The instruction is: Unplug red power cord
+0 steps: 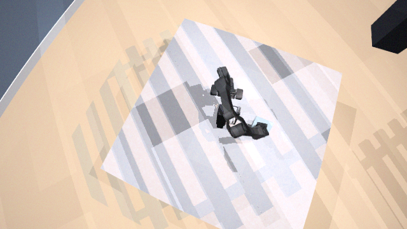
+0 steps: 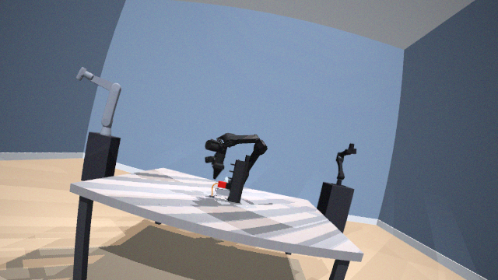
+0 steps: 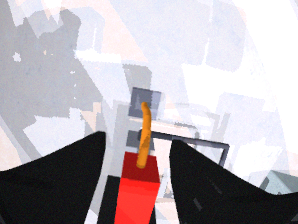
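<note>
The black power strip stands upright on the table. The red plug is against the strip, in its side. An orange cord comes from the plug and bends down towards the table. My gripper is partly open and empty, pointing down just above the plug. In the wrist view the plug shows between the two fingers but below them, with a gap on each side. In the top view my arm hides the plug and the fingertips.
A thin dark wire frame stands beside the strip. A small grey block is at the cord's far end. A pale blue plate lies under my arm's base. Two other arms stand on pedestals beyond the table.
</note>
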Motion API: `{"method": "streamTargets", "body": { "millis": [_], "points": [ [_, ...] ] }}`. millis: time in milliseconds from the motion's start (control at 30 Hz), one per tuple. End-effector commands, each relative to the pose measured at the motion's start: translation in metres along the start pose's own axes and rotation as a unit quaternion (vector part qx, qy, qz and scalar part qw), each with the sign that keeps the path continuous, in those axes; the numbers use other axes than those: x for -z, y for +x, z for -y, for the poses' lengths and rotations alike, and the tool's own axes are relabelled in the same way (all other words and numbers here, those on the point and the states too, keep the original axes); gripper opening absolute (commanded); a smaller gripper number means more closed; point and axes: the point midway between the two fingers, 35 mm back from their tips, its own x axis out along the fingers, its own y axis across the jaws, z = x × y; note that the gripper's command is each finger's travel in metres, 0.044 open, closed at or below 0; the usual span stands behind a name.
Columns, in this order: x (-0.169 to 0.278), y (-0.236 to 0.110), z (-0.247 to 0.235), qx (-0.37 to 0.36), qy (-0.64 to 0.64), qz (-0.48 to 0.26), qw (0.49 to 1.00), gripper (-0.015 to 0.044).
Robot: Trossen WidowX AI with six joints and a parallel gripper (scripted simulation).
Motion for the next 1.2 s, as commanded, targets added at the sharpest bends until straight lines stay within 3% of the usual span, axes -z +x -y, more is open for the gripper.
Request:
{"method": "streamTargets", "body": {
  "millis": [0,1167],
  "points": [
    [0.000,0.011,0.007,0.007,0.031,-0.027,0.999,0.0160],
    [0.040,0.009,0.005,0.007,0.031,-0.029,0.999,0.0160]
  ]
}}
